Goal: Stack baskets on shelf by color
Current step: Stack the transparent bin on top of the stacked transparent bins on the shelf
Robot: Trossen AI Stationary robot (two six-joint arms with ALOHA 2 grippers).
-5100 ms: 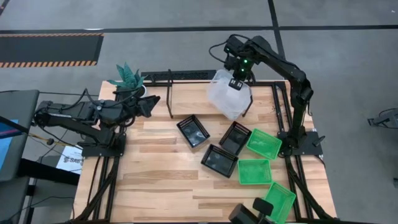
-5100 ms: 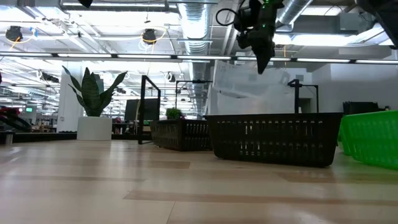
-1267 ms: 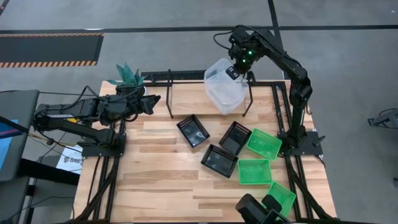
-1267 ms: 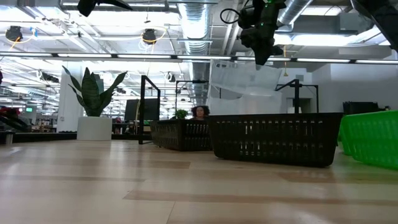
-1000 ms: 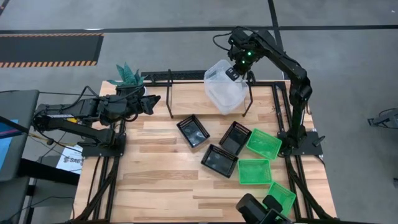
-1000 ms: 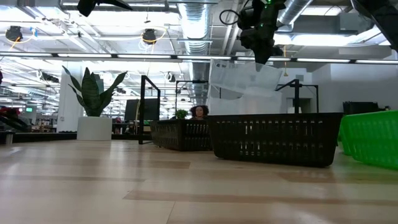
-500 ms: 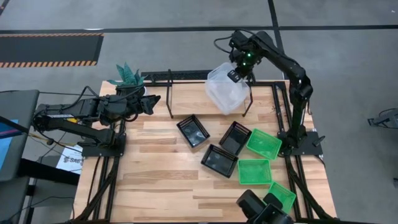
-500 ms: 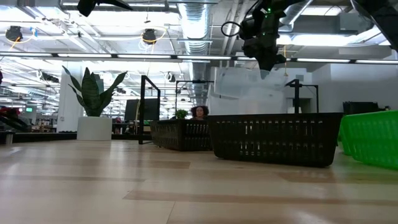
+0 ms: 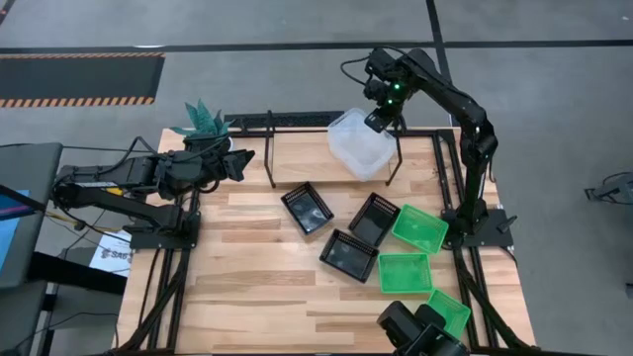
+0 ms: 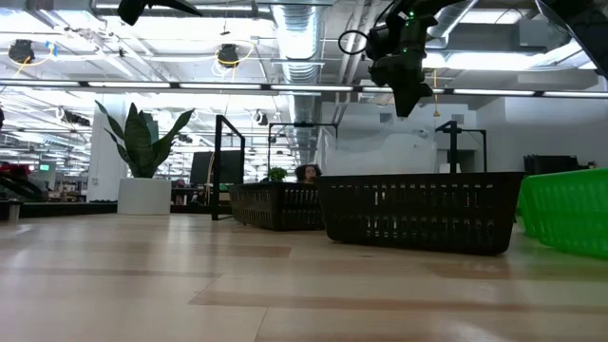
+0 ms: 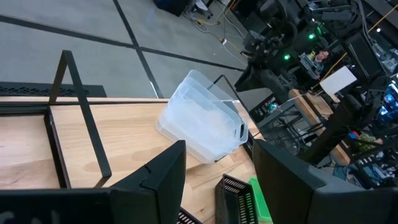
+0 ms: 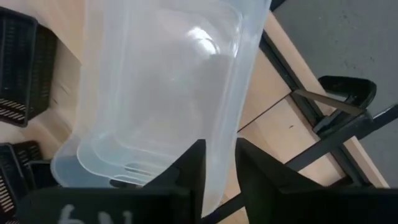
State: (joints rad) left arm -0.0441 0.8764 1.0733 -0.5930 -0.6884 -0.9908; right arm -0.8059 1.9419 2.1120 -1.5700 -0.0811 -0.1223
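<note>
The wooden table (image 9: 257,287) fills most of what I see from above, and at its far edge stands the shelf (image 9: 316,148) — a pale board inside thin black hoops. On the shelf's right part sits the stack of clear baskets (image 9: 361,146), nested and tilted. The right gripper (image 9: 377,121) hangs at the stack's far rim; its fingers (image 12: 193,165) straddle that rim with a gap on either side, so they look parted rather than clamped.

Nearer on the table lie three black baskets (image 9: 308,207), close together, and beside them to the right three green baskets (image 9: 405,272) in a loose row toward the front edge.

The left gripper (image 9: 243,160) waits at the table's left edge near a potted plant (image 9: 203,123), pointing toward the shelf, fingers (image 11: 158,180) apart and holding nothing.
</note>
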